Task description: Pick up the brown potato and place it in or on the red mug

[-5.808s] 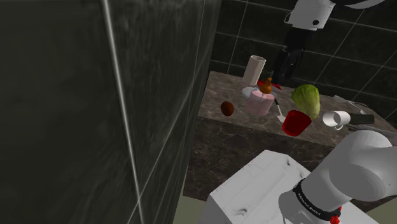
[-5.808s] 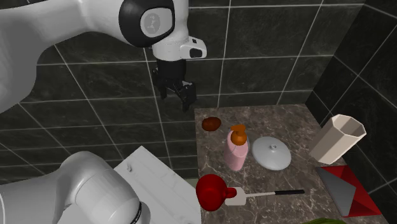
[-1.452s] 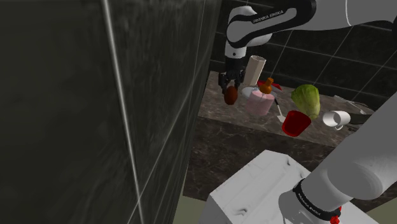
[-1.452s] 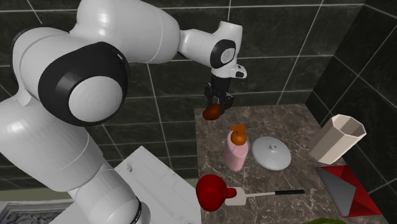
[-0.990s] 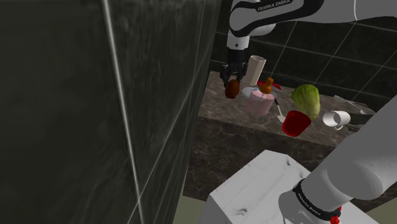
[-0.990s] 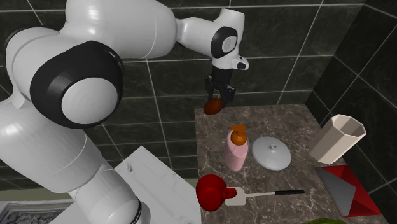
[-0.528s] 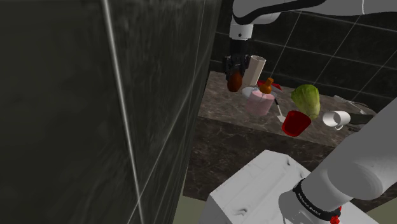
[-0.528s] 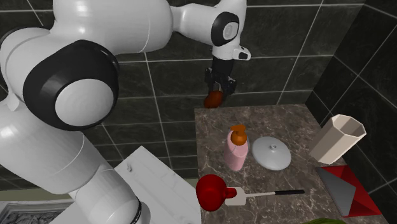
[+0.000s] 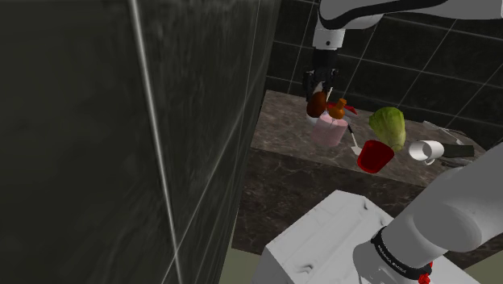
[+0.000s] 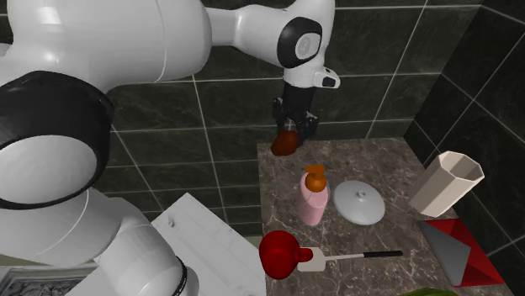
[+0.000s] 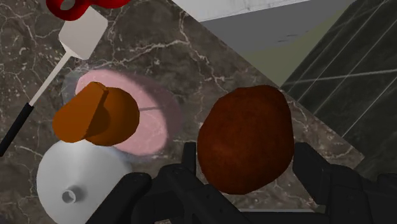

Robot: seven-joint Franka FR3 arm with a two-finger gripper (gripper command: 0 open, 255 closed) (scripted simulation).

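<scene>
My black gripper (image 10: 287, 137) is shut on the brown potato (image 10: 283, 144) and holds it in the air above the marble counter (image 10: 370, 167), near its far corner. In the wrist view the potato (image 11: 245, 139) sits clasped between the two black fingers (image 11: 184, 167). In the shoulder view the potato (image 9: 317, 102) hangs just beside the pink bottle's orange cap (image 9: 340, 107). The red mug (image 10: 278, 252) stands at the counter's near edge, and also shows as the red mug (image 9: 375, 155) in front of the green lettuce (image 9: 388, 125).
Under the hand stand a pink bottle (image 10: 312, 202) with an orange cap and a grey lid (image 10: 359, 202). A white spatula (image 10: 349, 258) lies by the mug. A beige cup (image 10: 446, 184), a red tray (image 10: 459, 249) and a white mug (image 9: 426, 150) are farther along. Dark tiled walls close in.
The gripper has carried the potato higher and sideways, from over the counter's corner toward the pink bottle. It has stayed shut on the potato throughout the last second.
</scene>
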